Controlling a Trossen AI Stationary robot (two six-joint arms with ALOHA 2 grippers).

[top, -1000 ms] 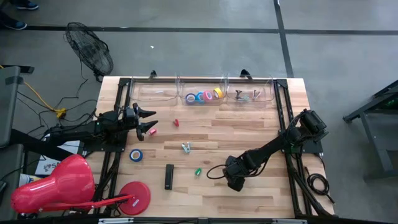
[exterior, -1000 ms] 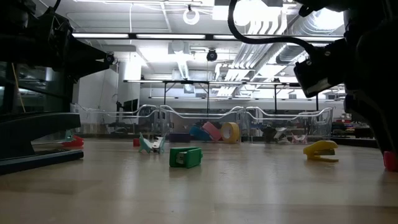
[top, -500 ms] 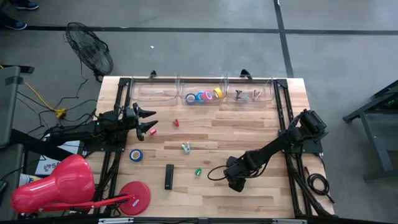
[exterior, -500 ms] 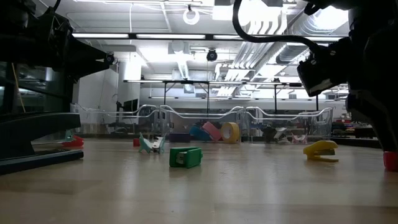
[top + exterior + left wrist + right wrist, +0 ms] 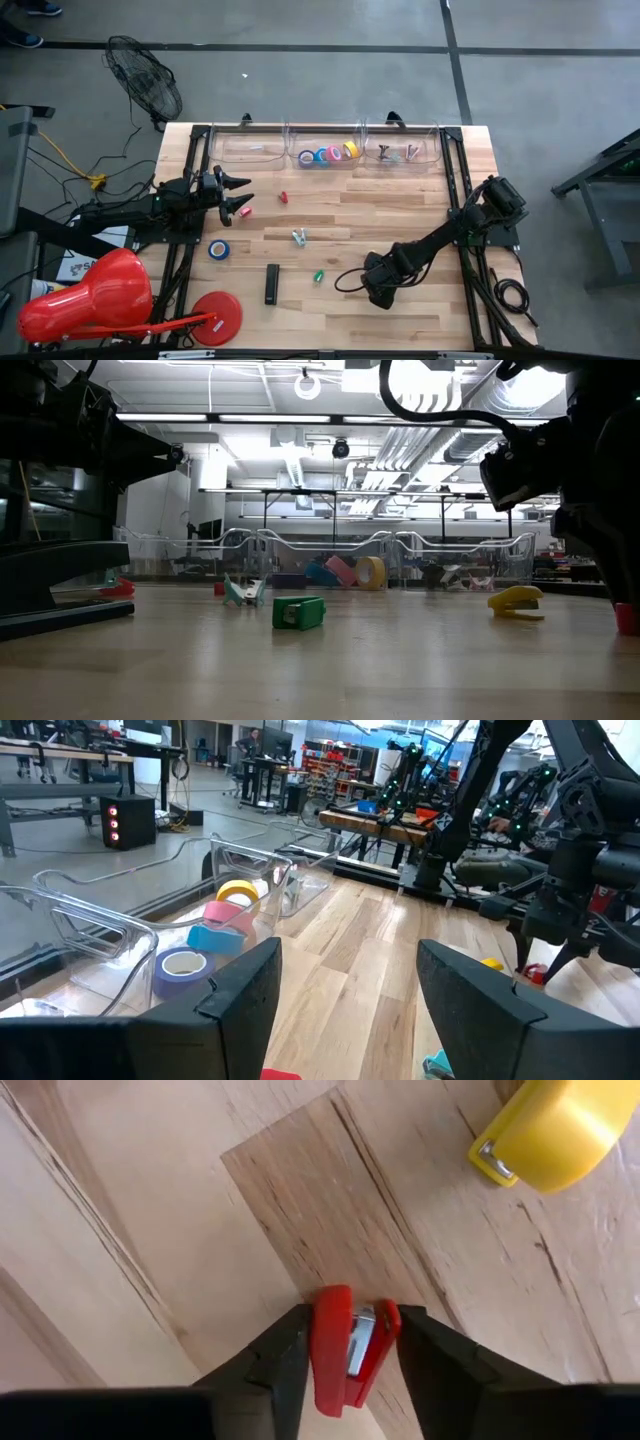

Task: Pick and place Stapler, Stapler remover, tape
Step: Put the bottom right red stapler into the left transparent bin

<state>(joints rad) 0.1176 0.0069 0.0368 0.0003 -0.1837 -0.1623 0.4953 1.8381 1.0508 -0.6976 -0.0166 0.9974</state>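
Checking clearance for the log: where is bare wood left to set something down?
Bare: the wide strip of wooden table between the clear bins and the teal staple remover, and the near edge below the black stapler. Crowded: around the right hand, shut on a small red stapler, beside a yellow one.

Right gripper (image 5: 350, 1342) is down over the wooden table (image 5: 150, 1210), its two dark fingers (image 5: 280, 1355) pressed against either side of a small red stapler (image 5: 345, 1350), metal showing in its middle. Just off by the frame's edge sits a yellow stapler (image 5: 560, 1125), partly cut off.
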